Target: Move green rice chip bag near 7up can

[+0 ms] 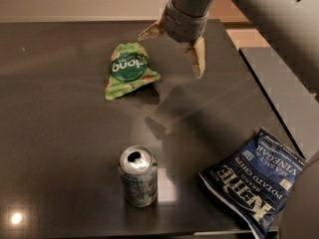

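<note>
The green rice chip bag [127, 69] lies on the dark table [55, 133] at the upper middle, light green and crinkled with a dark green round logo. The 7up can [138, 175] stands upright near the front edge, its silver top opened. My gripper [173, 48] hangs above the table just right of the bag, open and empty. One finger [149, 32] points toward the bag's top right corner, the other finger [197, 58] hangs lower on the right. The gripper is not touching the bag.
A large dark blue Kettle chip bag [256, 179] lies at the front right, over the table's edge. My grey arm [269, 14] runs across the upper right. A lower grey surface [281, 93] lies beyond the table's right edge.
</note>
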Controlling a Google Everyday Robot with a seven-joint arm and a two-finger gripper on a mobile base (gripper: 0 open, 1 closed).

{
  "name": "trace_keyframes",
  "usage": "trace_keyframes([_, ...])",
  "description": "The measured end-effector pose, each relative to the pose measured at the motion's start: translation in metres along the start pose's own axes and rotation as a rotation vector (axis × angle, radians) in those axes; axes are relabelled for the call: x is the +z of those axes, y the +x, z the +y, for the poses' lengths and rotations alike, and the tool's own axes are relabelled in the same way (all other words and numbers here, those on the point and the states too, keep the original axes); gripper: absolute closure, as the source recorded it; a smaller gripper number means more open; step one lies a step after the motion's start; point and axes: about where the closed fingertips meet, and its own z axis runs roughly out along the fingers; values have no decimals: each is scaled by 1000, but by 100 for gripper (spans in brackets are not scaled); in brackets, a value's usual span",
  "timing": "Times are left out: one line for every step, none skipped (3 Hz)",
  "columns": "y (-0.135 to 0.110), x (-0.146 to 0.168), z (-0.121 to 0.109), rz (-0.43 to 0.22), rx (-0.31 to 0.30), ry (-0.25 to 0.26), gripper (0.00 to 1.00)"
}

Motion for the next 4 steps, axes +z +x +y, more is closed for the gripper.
trace_keyframes([0, 0, 0, 0, 0, 0, 0])
trace_keyframes([-3, 1, -9, 1, -64, 10, 0])
trace_keyframes([-6, 6, -29, -4, -203, 6, 0])
trace_keyframes([-6, 17, -51, -16, -358, -13, 0])
